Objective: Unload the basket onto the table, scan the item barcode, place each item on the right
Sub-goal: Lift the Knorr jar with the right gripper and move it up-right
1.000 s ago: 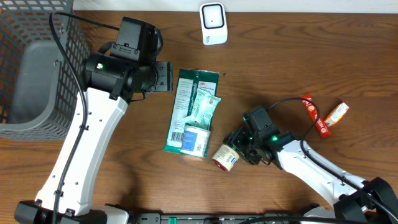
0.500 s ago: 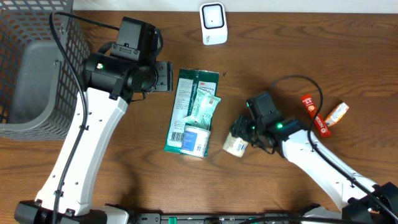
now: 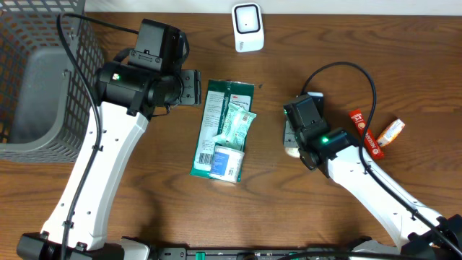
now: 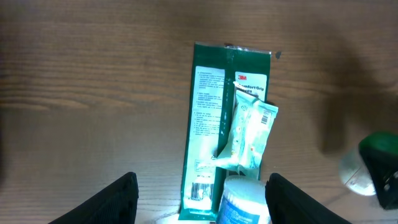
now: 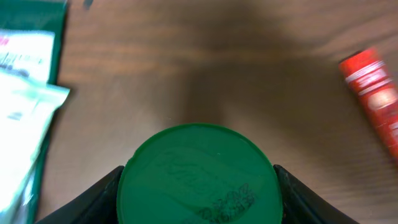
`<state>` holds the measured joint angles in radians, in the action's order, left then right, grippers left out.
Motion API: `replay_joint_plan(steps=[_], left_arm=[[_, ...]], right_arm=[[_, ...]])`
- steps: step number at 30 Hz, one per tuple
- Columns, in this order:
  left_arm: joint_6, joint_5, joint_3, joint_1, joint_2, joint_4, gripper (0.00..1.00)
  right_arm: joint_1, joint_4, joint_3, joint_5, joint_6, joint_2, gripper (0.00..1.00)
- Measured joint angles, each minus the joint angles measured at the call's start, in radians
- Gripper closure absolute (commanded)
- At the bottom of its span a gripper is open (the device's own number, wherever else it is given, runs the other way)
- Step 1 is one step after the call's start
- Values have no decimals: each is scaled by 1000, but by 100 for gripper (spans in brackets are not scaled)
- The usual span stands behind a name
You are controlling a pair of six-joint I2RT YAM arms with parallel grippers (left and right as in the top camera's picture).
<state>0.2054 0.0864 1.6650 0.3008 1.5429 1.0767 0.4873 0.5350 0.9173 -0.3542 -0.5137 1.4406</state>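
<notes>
From overhead, your left arm runs as a long white link up to a bulky black wrist. It is bent so the left tool (image 3: 192,88) points mostly down beside the top left corner of the flat, glossy green rectangular packet (image 3: 216,115), which lies on the brown wood-grain tabletop (image 3: 166,202). Your right arm reaches in from the packet's lower right, and its black wrist sits to the packet's right. The right tool (image 3: 291,134) is clamped on the small white round jar with a green plastic lid (image 3: 290,150), near the packet's right edge but apart from it. The white rounded-box scanner (image 3: 247,27) stands above the packet's top right corner. A crinkled pale green sachet (image 3: 238,124) lies on the packet, and a white-and-blue tub (image 3: 228,163) lies at its lower end. Further right of the packet are a red tube (image 3: 363,132) and a small orange pack (image 3: 391,131). Far to its left is a grey wire-mesh basket (image 3: 65,43).

In the left wrist view, the left tool (image 4: 202,186) hangs spread wide over the packet's (image 4: 208,112) lower end, gripping nothing. The two black fingers (image 4: 118,199) flank the tub (image 4: 245,202). The jar (image 4: 373,158) shows blurred off the packet's right.

In the right wrist view, the smooth, embossed green lid of the jar (image 5: 199,168) fills the gap of the right tool (image 5: 198,183), and both black fingers (image 5: 93,199) press against its rim. The packet (image 5: 28,12) sits at far left and the red tube (image 5: 373,93) at right.
</notes>
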Motion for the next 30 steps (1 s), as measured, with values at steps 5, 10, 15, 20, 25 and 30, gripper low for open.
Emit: replay_joint_plan(steps=[5, 10, 15, 20, 25, 30], left_arm=[[0, 0, 0, 0, 0, -6, 33], [0, 0, 0, 0, 0, -8, 33], [0, 0, 0, 0, 0, -8, 33], [0, 0, 0, 0, 0, -10, 33], [0, 0, 0, 0, 0, -10, 33], [0, 0, 0, 0, 0, -15, 33]], right_arm=[[0, -77, 0, -122, 10, 0, 46], [0, -130, 0, -187, 14, 23, 46], [0, -203, 0, -225, 21, 107, 46], [0, -270, 0, -231, 42, 190, 44], [6, -262, 0, -239, 55, 194, 21], [34, -214, 0, -253, 68, 193, 3]])
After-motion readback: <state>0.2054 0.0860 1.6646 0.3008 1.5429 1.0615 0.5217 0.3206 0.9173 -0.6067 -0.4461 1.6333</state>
